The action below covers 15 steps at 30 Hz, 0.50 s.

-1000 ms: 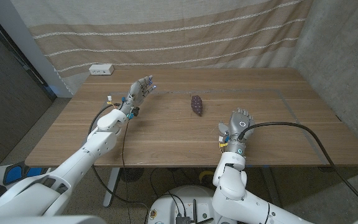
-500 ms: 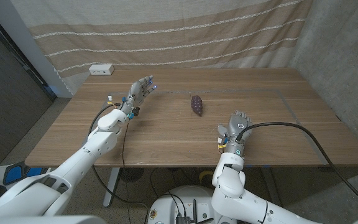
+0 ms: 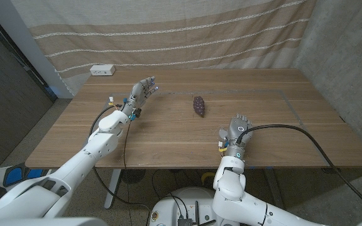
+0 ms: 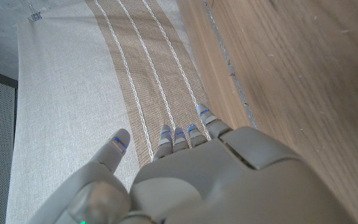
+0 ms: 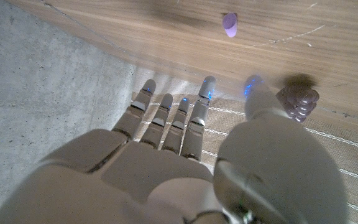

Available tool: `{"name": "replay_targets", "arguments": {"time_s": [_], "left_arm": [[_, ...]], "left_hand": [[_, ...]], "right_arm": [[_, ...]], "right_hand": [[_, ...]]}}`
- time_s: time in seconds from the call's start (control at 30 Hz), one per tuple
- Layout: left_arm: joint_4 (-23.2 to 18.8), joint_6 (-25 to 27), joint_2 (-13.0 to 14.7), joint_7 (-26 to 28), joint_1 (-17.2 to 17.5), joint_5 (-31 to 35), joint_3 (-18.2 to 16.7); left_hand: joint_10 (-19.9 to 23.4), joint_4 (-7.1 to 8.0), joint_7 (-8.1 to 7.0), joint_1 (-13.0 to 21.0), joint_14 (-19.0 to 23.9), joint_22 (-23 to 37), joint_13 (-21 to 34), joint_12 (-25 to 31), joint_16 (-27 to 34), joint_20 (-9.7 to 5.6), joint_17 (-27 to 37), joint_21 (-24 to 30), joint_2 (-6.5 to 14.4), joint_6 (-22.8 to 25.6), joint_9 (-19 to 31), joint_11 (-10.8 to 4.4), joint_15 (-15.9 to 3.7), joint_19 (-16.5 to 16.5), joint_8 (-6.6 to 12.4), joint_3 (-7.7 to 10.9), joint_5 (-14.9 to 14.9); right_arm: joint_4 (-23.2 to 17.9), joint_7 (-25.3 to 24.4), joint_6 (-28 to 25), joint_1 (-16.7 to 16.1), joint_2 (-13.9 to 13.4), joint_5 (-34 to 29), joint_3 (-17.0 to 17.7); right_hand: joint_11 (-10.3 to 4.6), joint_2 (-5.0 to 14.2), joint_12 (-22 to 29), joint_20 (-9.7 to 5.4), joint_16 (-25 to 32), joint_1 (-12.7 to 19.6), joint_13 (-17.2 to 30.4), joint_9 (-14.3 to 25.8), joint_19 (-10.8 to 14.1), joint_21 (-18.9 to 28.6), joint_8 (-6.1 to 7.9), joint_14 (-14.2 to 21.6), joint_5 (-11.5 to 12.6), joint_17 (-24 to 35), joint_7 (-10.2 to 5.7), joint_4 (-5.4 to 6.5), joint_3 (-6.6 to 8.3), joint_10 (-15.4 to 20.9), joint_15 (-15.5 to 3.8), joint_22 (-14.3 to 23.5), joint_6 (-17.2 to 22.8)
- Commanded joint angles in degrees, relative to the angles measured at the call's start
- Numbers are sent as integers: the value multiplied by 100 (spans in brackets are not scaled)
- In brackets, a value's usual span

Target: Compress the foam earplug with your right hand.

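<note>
Even soft indoor light; faint shadows; wrist views slightly blurred.

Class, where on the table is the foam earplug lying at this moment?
The earplug lies on the wooden table beneath the right robot hand, hidden from the head view, and to the right of the raised left robot hand, touching neither.

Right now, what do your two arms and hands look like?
Both arms have smooth white shells. The left hand and right hand are grey, jointed and five-fingered, with small blue lights at the fingertips. A thick black cable loops from the right wrist; thinner black wires run along the left forearm.
</note>
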Motion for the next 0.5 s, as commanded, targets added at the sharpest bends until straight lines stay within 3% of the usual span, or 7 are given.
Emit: {"name": "replay_targets", "arguments": {"time_s": [0.03, 0.3, 0.5], "left_arm": [[-90, 19, 46, 43, 62, -4, -29], [-88, -12, 46, 36, 67, -7, -38], [-97, 7, 60, 33, 70, -6, -36]], "left_hand": [[5, 18, 13, -50, -22, 30, 17, 10, 18, 21, 7, -2, 303, 29, 23, 4, -57, -5, 19, 1, 39], [1, 15, 15, -48, -27, 30, 17, 8, 15, 21, 6, -4, 299, 29, 23, 4, -56, -8, 18, -1, 39], [-2, 12, 14, -47, -29, 30, 18, 7, 15, 26, 6, -5, 295, 24, 23, 2, -56, -11, 16, -4, 39]], "right_arm": [[272, -169, -10, 60, 74, 101, -72], [427, -422, -10, 106, 103, 280, -111], [518, -344, -10, 150, 119, 336, -128]], "right_hand": [[-5, 5, 33, -26, 46, 83, 33, 33, -12, 22, 60, 82, -10, 25, -42, -11, 7, 79, -503, 21, 56], [-24, -7, 38, -35, 65, 123, 52, 63, -2, 25, 115, 101, -28, 42, -45, -9, -17, 107, -519, 20, 64], [-10, -7, 36, -35, 81, 147, 68, 59, 1, 24, 141, 112, -40, 58, -48, -1, -35, 113, -524, 21, 66]]}}
